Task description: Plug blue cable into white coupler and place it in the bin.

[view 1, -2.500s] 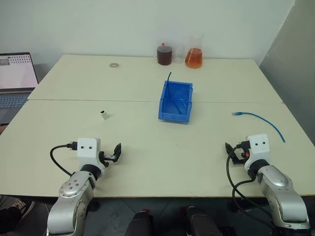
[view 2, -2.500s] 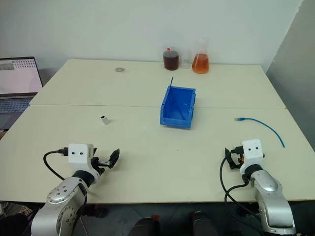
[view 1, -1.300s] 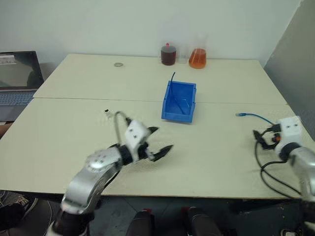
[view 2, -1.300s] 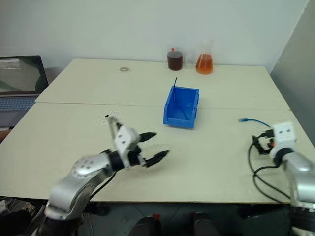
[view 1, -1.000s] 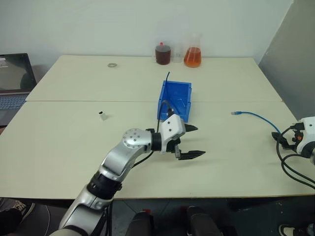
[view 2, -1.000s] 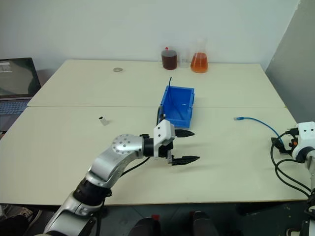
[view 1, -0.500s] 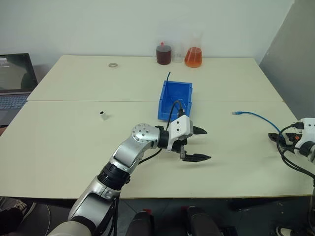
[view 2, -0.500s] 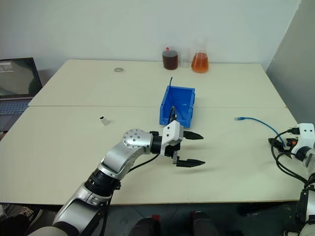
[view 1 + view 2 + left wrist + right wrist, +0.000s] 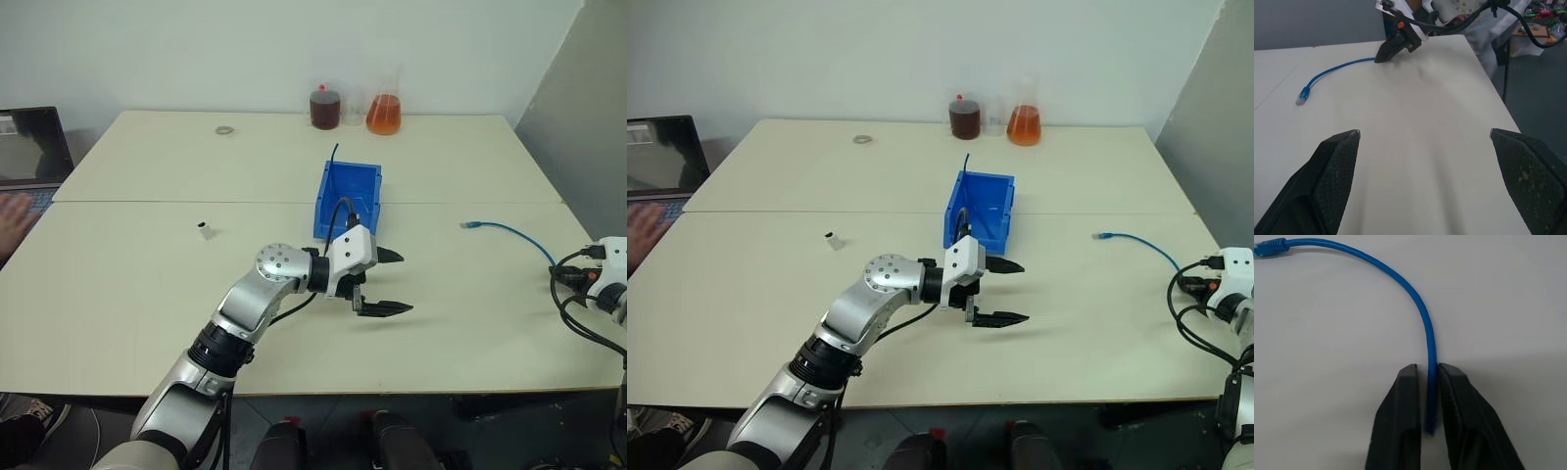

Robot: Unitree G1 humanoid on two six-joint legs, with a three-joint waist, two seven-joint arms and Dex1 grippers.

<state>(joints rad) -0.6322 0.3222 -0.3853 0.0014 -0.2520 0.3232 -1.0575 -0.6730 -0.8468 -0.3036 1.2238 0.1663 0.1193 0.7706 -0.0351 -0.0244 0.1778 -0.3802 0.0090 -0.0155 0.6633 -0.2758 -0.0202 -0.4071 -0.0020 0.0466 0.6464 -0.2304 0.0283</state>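
Lying on the table [image 9: 147,294], the cable [image 9: 1418,308] is between the closing fingers of the right gripper [image 9: 1429,377]; the left gripper [image 9: 390,283] is spread wide.

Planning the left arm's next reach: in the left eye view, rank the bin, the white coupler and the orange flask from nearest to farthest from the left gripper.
From the left gripper:
1. The bin, just behind it.
2. The white coupler, off to its left.
3. The orange flask, at the table's far edge.
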